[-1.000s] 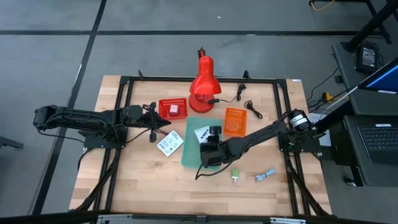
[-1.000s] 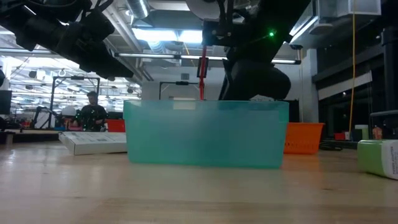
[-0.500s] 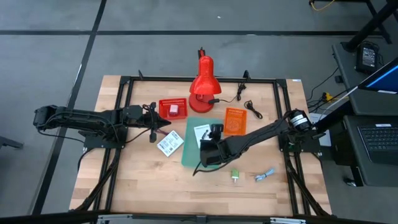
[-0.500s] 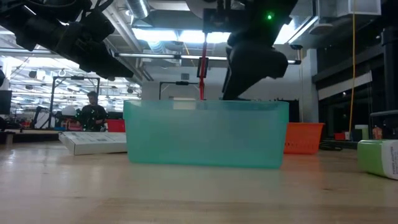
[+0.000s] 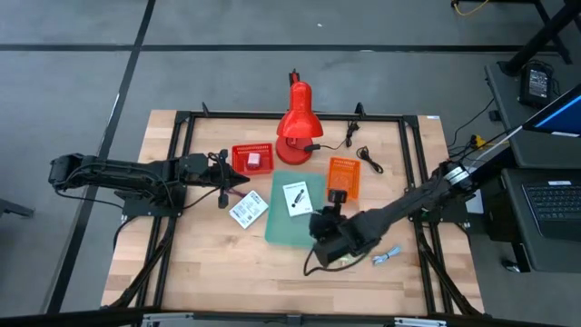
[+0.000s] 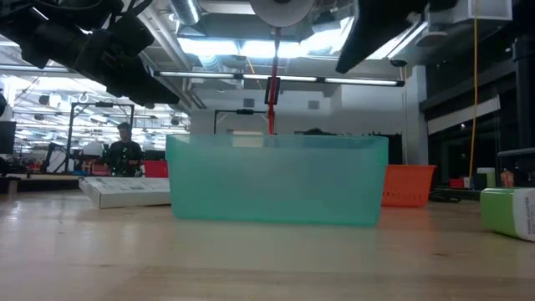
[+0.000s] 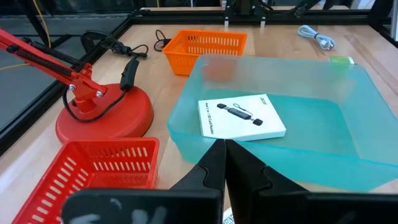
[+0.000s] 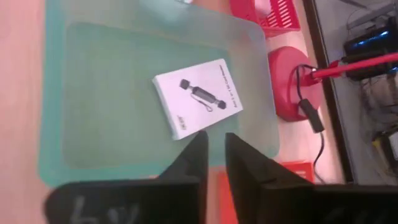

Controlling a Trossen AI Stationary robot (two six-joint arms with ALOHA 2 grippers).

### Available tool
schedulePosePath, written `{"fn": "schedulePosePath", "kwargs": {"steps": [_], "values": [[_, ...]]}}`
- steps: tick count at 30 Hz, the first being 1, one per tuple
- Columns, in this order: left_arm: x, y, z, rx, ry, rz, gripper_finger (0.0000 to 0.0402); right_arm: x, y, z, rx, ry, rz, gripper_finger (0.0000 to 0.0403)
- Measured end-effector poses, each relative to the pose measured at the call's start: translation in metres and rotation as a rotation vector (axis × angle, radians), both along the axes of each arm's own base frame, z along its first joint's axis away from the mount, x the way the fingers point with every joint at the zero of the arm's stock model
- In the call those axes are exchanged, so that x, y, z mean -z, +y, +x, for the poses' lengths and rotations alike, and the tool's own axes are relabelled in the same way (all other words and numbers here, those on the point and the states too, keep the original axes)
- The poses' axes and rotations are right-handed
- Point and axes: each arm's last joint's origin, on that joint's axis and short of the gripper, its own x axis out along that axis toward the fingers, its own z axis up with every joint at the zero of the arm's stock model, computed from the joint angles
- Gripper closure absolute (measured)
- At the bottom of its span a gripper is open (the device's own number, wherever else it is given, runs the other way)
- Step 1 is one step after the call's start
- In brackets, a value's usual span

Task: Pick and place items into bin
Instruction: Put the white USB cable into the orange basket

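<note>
Lowering the right gripper [image 8: 211,142] onto the green block [image 6: 510,213], which we judge lies beside the bin, we should first spread its jaws, now almost together on nothing. We count two boxes, one [image 5: 296,197] in the bin [image 5: 272,229] ahead of the fingers and one [image 5: 247,212] beyond it by the closed, waiting left gripper [image 5: 227,188]. We also count one block, one cable [image 5: 388,257] beside the wrist and one pink cube [image 5: 254,161].

light: bright, even overhead | shadows: soft | glare: ceiling strips, low view | blur: right wrist view
</note>
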Motion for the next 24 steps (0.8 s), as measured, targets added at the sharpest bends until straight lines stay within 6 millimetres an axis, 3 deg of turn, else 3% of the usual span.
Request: {"fn": "schedulePosePath", "kwargs": {"steps": [4,16,24], "values": [[0.000,0.000,0.000,0.005,0.000,-0.002,0.0397,-0.004,0.010,-0.012,-0.013,0.007,0.016,0.0399],[0.000,-0.003,0.000,0.092,-0.004,-0.034,0.0398,-0.004,0.029,-0.046,0.106,0.138,0.212,0.0400],[0.000,-0.003,0.000,0.091,-0.005,-0.034,0.0398,-0.010,0.028,-0.065,0.188,0.214,0.197,0.0402]]}}
